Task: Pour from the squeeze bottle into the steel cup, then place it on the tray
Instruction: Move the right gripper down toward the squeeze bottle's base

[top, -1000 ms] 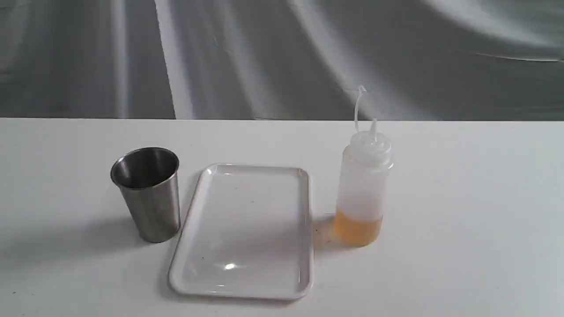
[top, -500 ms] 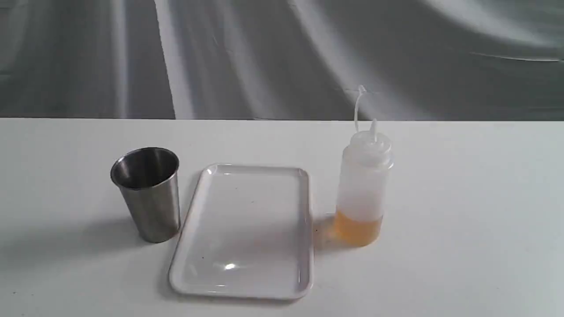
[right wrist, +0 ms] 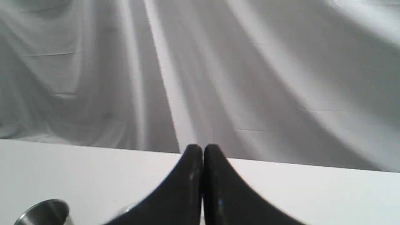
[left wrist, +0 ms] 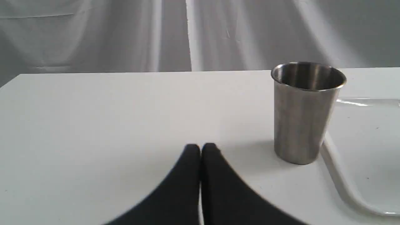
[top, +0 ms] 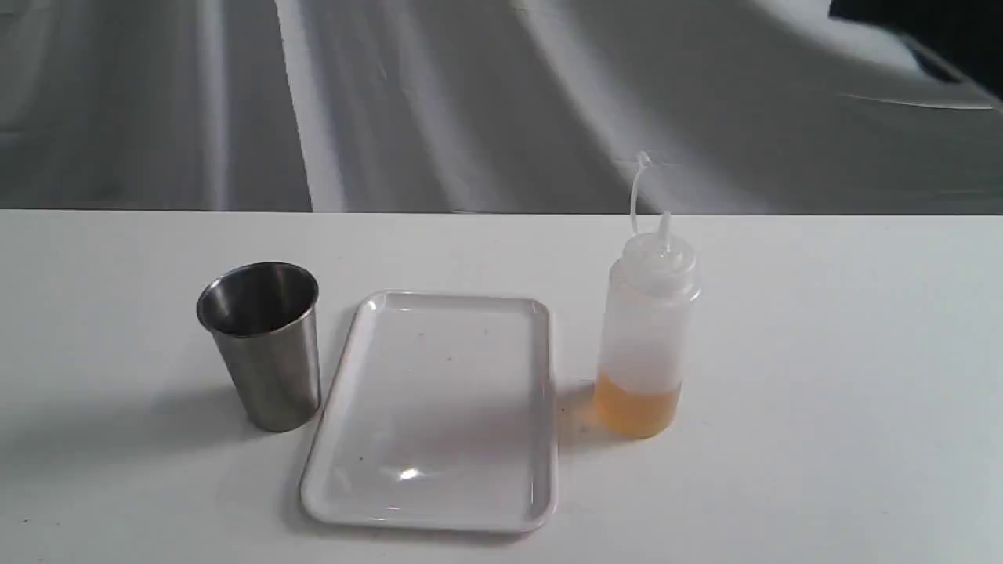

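**A:** Is anything different from half a second ago?

**B:** Only one thing. A dark shape [top: 925,31] now sits in the upper right corner of the exterior view, before the grey cloth [top: 470,102]. It was not there earlier. The steel cup [top: 262,345], the tray [top: 439,392] and the squeeze bottle [top: 646,337] have not moved.

**A:** Where do they stand?

**B:** In a row on the white table [top: 823,392]. The cup is on the left, just beside the tray's rim. The bottle stands upright on the right, near the tray but apart from it, with amber liquid at its bottom.

**A:** And your arms?

**B:** My left gripper [left wrist: 201,147] is low over the table, fingers pressed together on nothing, with the cup a little ahead and aside. My right gripper [right wrist: 202,147] is closed and empty too, pointing toward the cloth.

**A:** What is unclear?

**B:** The dark shape is blurred and cut by the frame, so I cannot tell what it is. The right wrist view shows only a piece of the cup's rim.
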You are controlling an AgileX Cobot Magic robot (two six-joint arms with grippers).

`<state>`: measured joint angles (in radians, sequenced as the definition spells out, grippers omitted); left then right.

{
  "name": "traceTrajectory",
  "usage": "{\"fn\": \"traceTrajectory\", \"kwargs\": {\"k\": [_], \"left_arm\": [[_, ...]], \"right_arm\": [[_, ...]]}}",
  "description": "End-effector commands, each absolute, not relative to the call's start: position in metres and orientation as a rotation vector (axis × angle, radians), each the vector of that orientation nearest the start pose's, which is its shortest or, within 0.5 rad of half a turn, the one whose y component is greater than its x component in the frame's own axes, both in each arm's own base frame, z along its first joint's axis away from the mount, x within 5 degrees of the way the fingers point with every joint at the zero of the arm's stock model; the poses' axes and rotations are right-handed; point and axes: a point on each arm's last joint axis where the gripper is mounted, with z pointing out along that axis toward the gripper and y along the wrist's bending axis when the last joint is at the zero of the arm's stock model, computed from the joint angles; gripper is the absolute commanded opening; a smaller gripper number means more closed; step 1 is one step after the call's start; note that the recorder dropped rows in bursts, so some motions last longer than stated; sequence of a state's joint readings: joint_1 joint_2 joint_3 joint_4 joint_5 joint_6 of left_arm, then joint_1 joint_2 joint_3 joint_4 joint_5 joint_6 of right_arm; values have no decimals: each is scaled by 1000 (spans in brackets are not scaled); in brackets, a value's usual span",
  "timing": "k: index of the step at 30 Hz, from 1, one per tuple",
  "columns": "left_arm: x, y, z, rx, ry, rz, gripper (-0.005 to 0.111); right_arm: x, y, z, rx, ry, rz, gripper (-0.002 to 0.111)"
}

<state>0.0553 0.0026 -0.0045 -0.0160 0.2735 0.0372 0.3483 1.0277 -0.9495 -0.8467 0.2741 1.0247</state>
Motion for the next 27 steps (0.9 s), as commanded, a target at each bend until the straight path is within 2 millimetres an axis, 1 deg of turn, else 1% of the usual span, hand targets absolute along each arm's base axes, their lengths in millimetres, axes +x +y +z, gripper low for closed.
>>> {"fn": "traceTrajectory", "kwargs": {"k": [1,6,8,10,12,13,14,18,21,24,27], "left_arm": [[55,2,189,-19,1750,46,0],[55,2,189,-19,1750,46,0],[55,2,189,-19,1750,46,0],[55,2,189,-19,1750,46,0],[55,2,189,-19,1750,46,0],[55,2,189,-22,1750,44,0],[55,2,189,-22,1750,44,0],[55,2,189,-22,1750,44,0],[55,2,189,-22,1750,44,0],[55,2,189,-22,1750,44,0],[55,2,189,-20,1750,46,0]], "right_arm": [[218,68,377,-32,1752,306,0],[221,75,353,-46,1810,383,0],[222,77,348,-89,1812,382,0],[223,80,346,-138,1778,385,0],[223,80,343,-182,1729,355,0],[222,79,341,-168,1719,351,0],[222,77,337,-199,1699,294,0],[221,68,320,-121,1685,219,0],[219,63,311,-109,1645,161,0],[217,60,305,-137,1605,105,0],[215,62,296,-215,1608,71,0]]}}
